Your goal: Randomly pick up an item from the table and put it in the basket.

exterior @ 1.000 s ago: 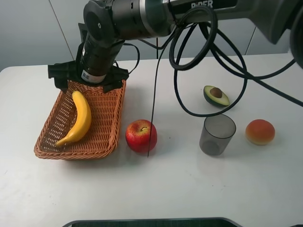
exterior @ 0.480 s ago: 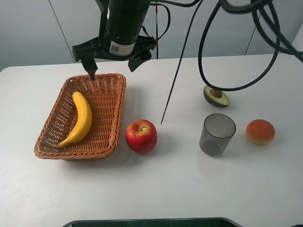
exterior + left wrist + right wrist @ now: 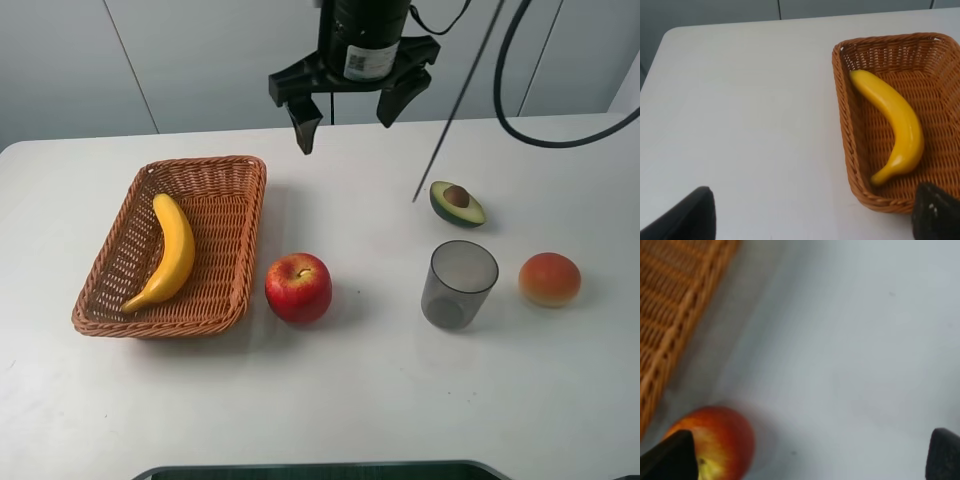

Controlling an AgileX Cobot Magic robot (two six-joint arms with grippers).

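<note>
exterior high: right gripper (image 3: 345, 134) hangs high, jaws apart.

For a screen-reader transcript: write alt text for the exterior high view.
A yellow banana lies inside a wicker basket at the left of a white table, while the right tool hangs open and empty over the far side. A red apple sits beside the basket; a halved avocado, a grey cup and an orange-red fruit stand to the right.
</note>
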